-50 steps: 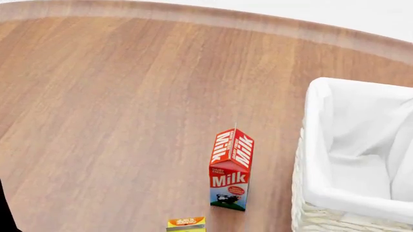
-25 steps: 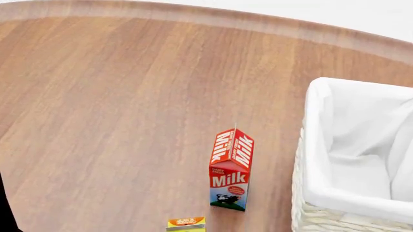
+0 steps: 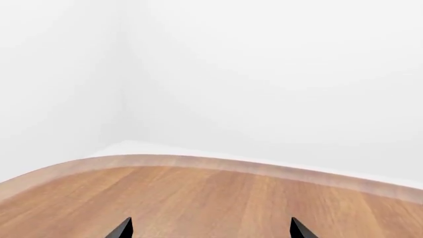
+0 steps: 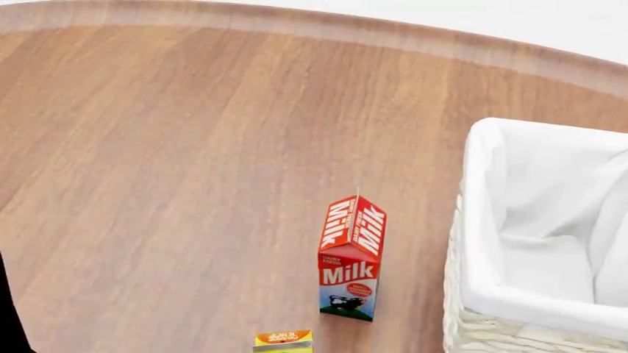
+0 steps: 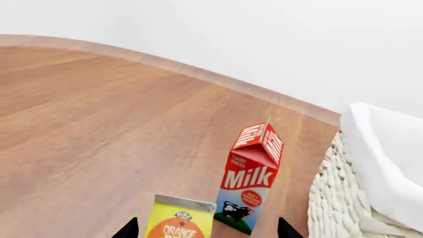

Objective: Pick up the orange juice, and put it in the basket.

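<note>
Juice [image 5: 180,223] shows me a yellow front with an orange slice and "Orange" lettering, standing upright on the surface [image 4: 176,184] just beside the milk [image 5: 252,178], on the side away from the basket [image 5: 337,208]. My right wrist camera gives that face; the head camera catches only the carton's top edge [image 4: 284,338] at the frame's bottom. The right claw [image 5: 207,229] is spread, tips on either side of the juice, not touching it. The left claw [image 3: 210,229] is spread too, over bare wood near the surface's curved edge. The head and right wrist views show the basket's white lining [image 4: 549,213].
</note>
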{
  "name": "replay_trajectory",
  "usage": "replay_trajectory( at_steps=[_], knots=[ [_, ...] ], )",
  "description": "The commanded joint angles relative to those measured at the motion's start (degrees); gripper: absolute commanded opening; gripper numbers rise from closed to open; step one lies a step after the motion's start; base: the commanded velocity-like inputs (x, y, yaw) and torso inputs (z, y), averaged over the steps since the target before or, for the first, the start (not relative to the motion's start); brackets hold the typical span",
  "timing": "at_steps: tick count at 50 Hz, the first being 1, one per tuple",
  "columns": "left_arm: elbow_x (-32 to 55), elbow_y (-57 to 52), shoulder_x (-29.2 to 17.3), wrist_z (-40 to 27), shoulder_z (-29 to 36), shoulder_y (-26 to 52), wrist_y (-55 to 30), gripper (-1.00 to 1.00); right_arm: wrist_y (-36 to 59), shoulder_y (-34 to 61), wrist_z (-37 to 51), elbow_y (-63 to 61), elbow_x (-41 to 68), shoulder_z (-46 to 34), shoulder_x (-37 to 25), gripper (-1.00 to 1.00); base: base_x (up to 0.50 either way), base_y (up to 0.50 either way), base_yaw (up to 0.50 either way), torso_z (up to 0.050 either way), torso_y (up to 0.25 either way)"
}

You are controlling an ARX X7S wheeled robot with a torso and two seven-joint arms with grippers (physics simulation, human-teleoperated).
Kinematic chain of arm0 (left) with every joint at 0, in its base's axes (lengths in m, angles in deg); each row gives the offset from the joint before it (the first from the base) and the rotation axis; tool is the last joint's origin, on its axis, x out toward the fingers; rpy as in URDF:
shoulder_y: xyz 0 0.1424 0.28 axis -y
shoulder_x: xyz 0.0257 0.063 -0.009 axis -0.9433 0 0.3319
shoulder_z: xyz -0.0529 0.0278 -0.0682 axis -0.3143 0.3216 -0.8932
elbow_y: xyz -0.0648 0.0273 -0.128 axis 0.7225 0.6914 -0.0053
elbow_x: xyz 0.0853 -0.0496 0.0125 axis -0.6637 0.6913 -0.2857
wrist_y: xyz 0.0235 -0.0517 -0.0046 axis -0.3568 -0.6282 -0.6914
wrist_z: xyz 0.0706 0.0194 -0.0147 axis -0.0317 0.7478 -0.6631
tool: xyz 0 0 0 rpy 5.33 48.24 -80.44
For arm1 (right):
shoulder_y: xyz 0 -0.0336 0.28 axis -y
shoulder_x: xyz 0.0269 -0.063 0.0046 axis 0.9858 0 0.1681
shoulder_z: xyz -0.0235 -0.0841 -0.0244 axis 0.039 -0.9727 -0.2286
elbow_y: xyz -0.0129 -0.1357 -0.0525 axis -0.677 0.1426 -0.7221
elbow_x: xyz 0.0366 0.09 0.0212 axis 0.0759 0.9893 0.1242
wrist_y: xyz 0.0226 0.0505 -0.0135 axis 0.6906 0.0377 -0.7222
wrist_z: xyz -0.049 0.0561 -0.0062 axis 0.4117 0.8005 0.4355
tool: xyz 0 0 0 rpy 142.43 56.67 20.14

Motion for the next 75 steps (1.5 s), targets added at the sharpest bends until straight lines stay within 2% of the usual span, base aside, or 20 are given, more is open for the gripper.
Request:
replay_trajectory(
  at_steps=[1,11,28,45,75],
  knots=[
    [0.8,-0.2,1.4,1.6,-1.5,-0.1,1.0,1.00,-1.2,2.4,-0.9,3.9,-0.9,-1.1,4.3,1.00,0.00,0.00,0.00,0.000,0.000],
    [1.1,-0.3,1.1,1.4,-1.6,-0.3,1.3,1.00,-1.7,4.2,-0.3,7.4,-0.3,-2.1,6.0,1.00,0.00,0.00,0.00,0.000,0.000],
    [1.7,-0.4,0.7,0.9,-1.7,-0.5,1.5,1.00,-3.7,5.5,2.5,13.3,3.1,0.6,8.4,1.00,0.00,0.00,0.00,0.000,0.000],
    [1.8,0.4,0.4,0.8,-1.4,-0.3,2.2,1.00,-1.5,9.4,4.6,17.9,4.6,0.2,10.5,1.00,0.00,0.00,0.00,0.000,0.000],
    [2.4,0.4,-0.3,0.1,-1.5,-0.5,2.6,1.00,-3.5,13.0,7.2,26.2,11.3,0.1,11.2,1.00,0.00,0.00,0.00,0.000,0.000]
  ],
)
